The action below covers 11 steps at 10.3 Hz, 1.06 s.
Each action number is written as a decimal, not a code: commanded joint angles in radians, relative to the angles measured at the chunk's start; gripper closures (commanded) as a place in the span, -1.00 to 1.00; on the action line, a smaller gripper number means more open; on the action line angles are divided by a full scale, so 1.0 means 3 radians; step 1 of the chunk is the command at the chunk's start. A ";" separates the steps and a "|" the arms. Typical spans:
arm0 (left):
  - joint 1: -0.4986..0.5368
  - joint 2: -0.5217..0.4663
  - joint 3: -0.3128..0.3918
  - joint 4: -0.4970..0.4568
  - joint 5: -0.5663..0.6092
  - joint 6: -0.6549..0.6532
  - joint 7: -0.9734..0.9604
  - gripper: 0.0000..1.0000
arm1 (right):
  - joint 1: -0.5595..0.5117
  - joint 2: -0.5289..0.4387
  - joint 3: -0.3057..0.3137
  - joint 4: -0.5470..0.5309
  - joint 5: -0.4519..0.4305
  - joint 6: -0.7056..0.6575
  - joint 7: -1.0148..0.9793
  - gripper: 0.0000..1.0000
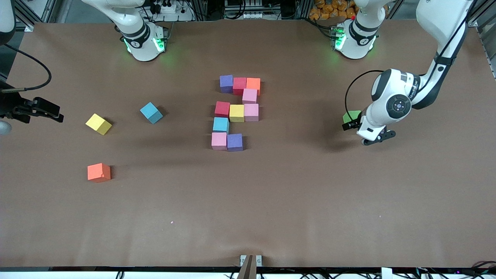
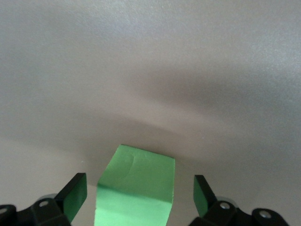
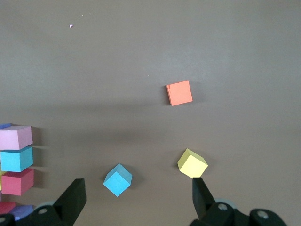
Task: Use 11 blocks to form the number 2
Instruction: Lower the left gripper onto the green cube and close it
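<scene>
Brown table [image 1: 294, 201]. Partial number 2 [image 1: 236, 112] of ten touching cubes lies mid-table, its top row toward the robot bases. Toward the right arm's end from it: loose blue cube [image 1: 151, 112], loose yellow cube [image 1: 98, 124] farther out, loose orange cube [image 1: 99, 172] nearer the front camera. Toward the left arm's end: green cube [image 1: 350, 116], well apart.

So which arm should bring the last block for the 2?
Left. Its open gripper already straddles the green block, while the right gripper waits over the loose blocks at its own end.
</scene>
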 commanded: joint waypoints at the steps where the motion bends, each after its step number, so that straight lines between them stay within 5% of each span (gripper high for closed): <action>1: 0.0055 -0.0191 -0.0049 -0.0380 -0.0023 0.0406 0.0107 -1.00 | -0.0014 -0.0012 0.0028 -0.0037 -0.0004 0.0035 -0.0026 -1.00; 5: 0.0121 -0.0191 -0.0049 -0.0422 -0.0023 0.0454 0.0225 -1.00 | -0.0029 -0.0017 0.0028 -0.0037 -0.0004 0.0025 -0.0037 -1.00; 7: 0.0127 -0.0186 -0.0049 -0.0422 -0.0023 0.0454 0.0271 0.09 | -0.0044 -0.0017 0.0028 -0.0037 -0.0004 0.0015 -0.0057 -1.00; 9: 0.0122 -0.0186 -0.0049 -0.0417 -0.0023 0.0454 0.0240 0.30 | -0.0054 -0.0017 0.0028 -0.0037 -0.0004 -0.0001 -0.0057 -1.00; 11: 0.0122 -0.0186 -0.0054 -0.0376 -0.0064 0.0444 0.0169 0.30 | -0.0049 -0.0017 0.0028 -0.0037 -0.0004 -0.0011 -0.0057 -1.00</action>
